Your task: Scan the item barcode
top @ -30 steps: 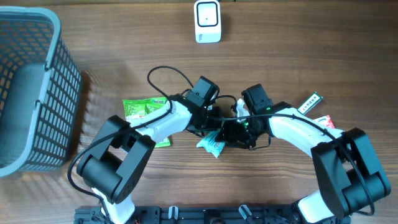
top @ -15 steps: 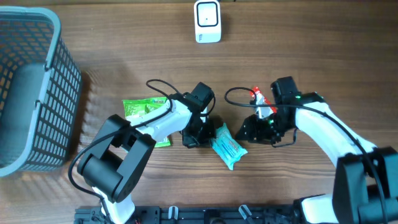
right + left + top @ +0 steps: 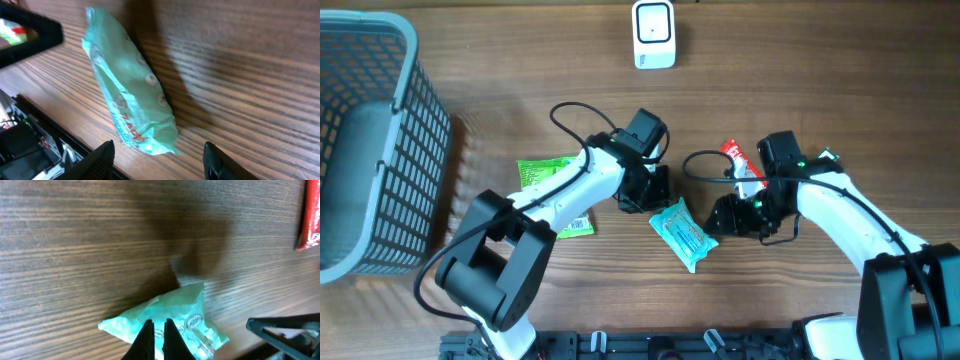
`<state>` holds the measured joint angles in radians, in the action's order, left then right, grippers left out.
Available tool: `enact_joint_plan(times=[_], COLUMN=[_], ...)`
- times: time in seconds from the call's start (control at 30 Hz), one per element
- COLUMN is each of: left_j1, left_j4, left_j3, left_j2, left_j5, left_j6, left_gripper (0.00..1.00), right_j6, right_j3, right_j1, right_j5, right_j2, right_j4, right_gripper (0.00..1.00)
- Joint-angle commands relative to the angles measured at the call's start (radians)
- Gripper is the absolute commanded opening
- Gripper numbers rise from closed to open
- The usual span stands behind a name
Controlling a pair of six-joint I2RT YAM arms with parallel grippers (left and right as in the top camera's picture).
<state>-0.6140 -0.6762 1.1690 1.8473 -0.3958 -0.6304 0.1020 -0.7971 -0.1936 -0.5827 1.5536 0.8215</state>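
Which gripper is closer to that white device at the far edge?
Left. The left gripper is straight in front of the white device; the right gripper is farther back, off to the right.

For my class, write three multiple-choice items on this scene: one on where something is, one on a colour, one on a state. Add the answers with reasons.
1. In the overhead view, the white scanner stands:
A. at the top, near the middle
B. in the bottom left corner
C. dead centre

2. The packet in the right wrist view is:
A. red
B. teal
C. yellow

3. The right gripper has its fingers:
A. open
B. shut on the packet
C. shut on nothing

Answers:
1 A, it sits against the upper edge of the overhead view.
2 B, its wrapper is plainly teal.
3 A, the fingers stand wide apart and clamp nothing.
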Motion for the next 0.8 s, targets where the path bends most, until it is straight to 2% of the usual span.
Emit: enact_joint_plan(times=[0.0, 0.17, 0.53, 0.63, 0.77], left_j1=[-0.047, -0.128, -0.135, -0.135, -0.135], left_j4=[0.030, 0.071, 0.082, 0.085, 0.087], left_j3=[0.006, 0.006, 0.006, 0.006, 0.006], left_j2=[-0.010, 0.043, 0.162, 0.162, 0.162], left_j5=[0.084, 0.190, 0.185, 0.185, 0.185], left_j6=[0.016, -0.040, -0.040, -0.040, -0.040], left_gripper=[0.04, 0.04, 0.06, 0.08, 0.10], right_j6=[0.020, 0.028, 0.030, 0.114, 0.226], right_j3=[0.054, 0.120, 0.156, 0.180, 0.217], right_j1=[0.001, 0.001, 0.000, 0.000, 0.001], right_j5=[-0.021, -0.104, -0.179, -0.189, -0.236], right_j2=[-0.013, -0.013, -0.013, -0.013, -0.013], right_j4=[-0.032, -0.120, -0.201, -0.209, -0.267], right_gripper=[0.58, 0.62, 0.64, 0.62, 0.65])
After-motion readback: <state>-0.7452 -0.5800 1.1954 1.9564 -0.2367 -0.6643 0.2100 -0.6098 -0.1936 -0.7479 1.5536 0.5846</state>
